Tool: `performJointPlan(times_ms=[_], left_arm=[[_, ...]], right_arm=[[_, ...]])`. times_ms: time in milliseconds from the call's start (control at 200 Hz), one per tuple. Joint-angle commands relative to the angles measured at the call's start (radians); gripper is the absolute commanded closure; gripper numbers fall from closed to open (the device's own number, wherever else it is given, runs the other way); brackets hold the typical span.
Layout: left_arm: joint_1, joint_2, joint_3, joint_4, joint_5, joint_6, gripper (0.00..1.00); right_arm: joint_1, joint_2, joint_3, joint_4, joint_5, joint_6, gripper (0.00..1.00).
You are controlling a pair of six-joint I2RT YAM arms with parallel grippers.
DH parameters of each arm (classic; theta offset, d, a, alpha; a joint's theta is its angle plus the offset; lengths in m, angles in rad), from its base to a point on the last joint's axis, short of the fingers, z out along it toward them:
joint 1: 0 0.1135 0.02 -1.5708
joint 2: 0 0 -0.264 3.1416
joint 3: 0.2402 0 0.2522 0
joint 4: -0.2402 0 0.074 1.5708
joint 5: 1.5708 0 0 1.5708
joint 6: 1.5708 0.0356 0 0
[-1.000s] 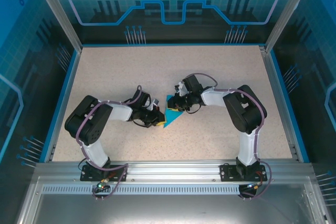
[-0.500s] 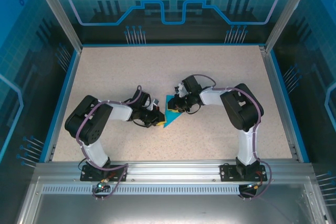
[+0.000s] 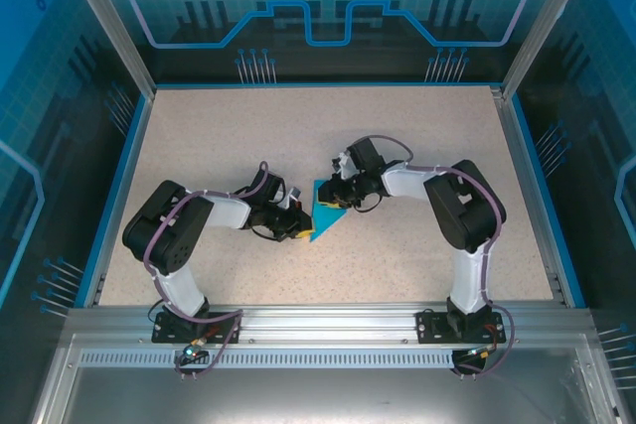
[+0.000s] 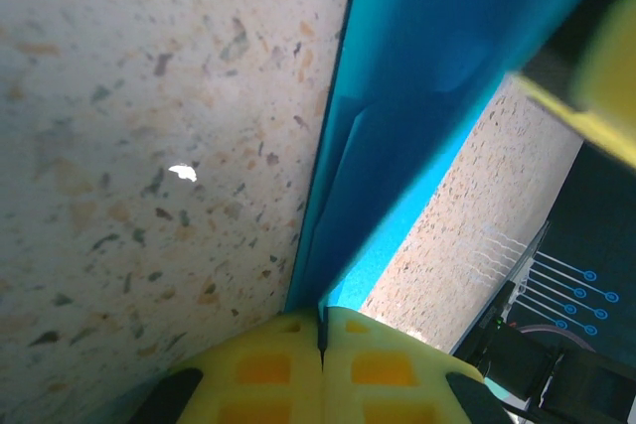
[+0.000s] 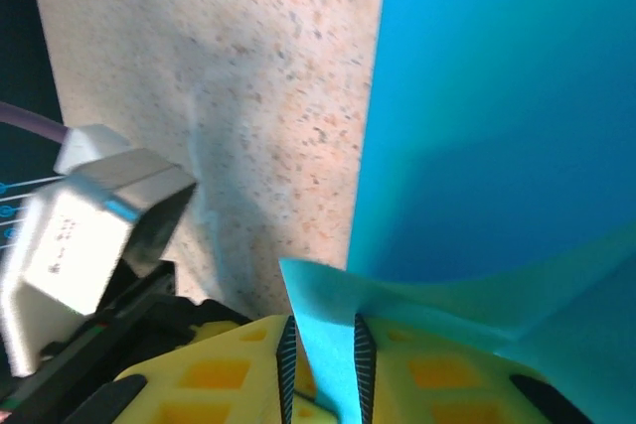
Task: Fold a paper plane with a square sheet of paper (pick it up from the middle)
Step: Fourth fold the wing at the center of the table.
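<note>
Paper (image 3: 324, 215), creased triangle, at table (image 3: 248, 136) centre. Left gripper (image 4: 320, 333) clamped on edge; right gripper (image 5: 320, 345) part open around corner. Risk: opposed pulls tear it, or slip skews crease.

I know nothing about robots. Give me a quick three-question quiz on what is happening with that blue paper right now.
1. True or false: the blue paper lies as a flat, unfolded square on the speckled table.
2. Which one grips the paper? A. only the left pincer; B. only the right pincer; C. both.
3. Fill in: the pads on the pincers are coloured ____.

Key: 1. False: it is folded into a pointed, triangular shape, with part of it raised off the table. 2. A: only the left pincer is closed on an edge of the paper. 3. Yellow.
</note>
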Motion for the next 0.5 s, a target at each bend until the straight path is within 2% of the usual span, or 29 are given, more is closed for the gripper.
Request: performJointPlan(times_ms=[0, 225, 495], left_arm=[[0.0, 0.015, -0.016, -0.045, -0.083, -0.015, 1.0], [0.001, 0.012, -0.025, -0.039, -0.092, -0.035, 1.0], [0.001, 0.001, -0.038, -0.031, -0.1, -0.042, 1.0]], right_arm=[[-0.021, -0.036, -0.013, -0.011, -0.007, -0.014, 0.74], [0.016, 0.022, 0.019, 0.002, -0.057, -0.014, 0.75], [0.024, 0.087, 0.062, -0.011, -0.046, -0.016, 0.76]])
